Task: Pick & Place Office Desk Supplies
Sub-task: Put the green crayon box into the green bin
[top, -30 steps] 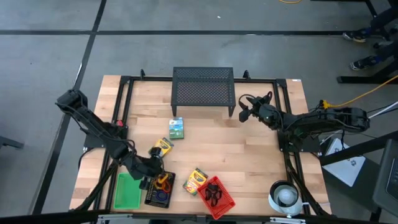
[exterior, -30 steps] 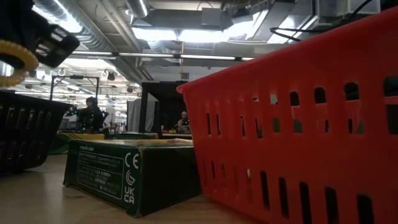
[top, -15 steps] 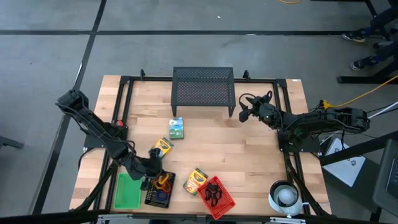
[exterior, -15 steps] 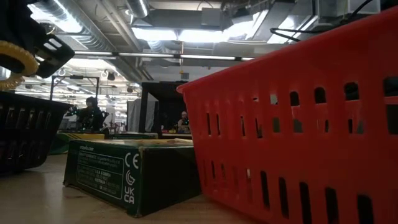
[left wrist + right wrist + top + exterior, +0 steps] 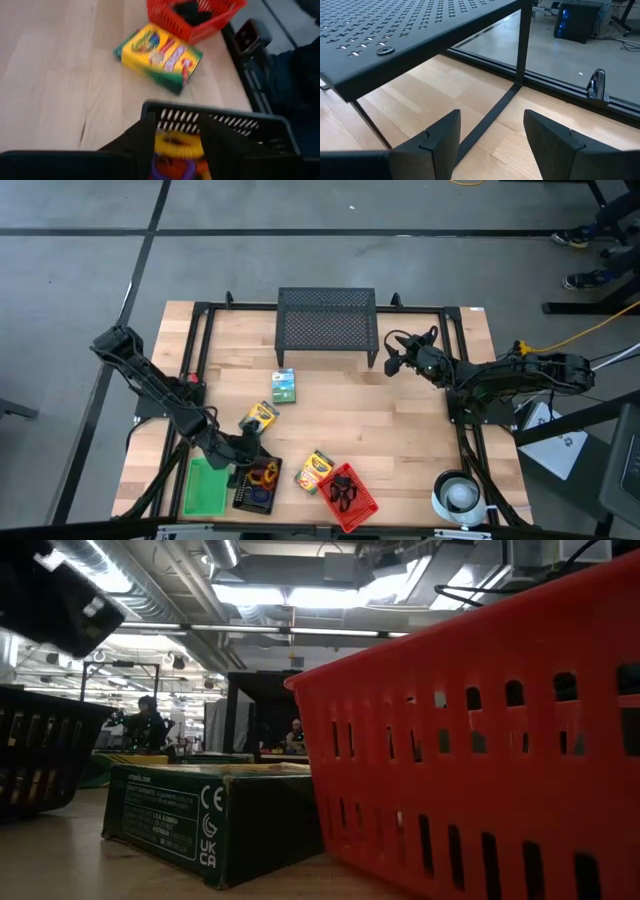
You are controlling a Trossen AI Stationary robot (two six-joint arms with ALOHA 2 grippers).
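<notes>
1. The yellow ring [image 5: 178, 143] now lies inside the black basket [image 5: 260, 127] at the table's front left, on top of an orange ring [image 5: 262, 476] and a purple ring [image 5: 167, 172]; a second ago it hung pinched in the left gripper above the basket.
2. The left gripper [image 5: 250, 457] hovers just over the basket, and its fingers [image 5: 145, 137], clamped before, now stand apart and hold nothing.
3. A crayon box [image 5: 158, 51] lies on the wood between the black basket and the red basket [image 5: 195, 15], unmoved.
4. The right gripper [image 5: 392, 363] waits beside the mesh stand [image 5: 327, 322], fingers apart and empty, as before.
</notes>
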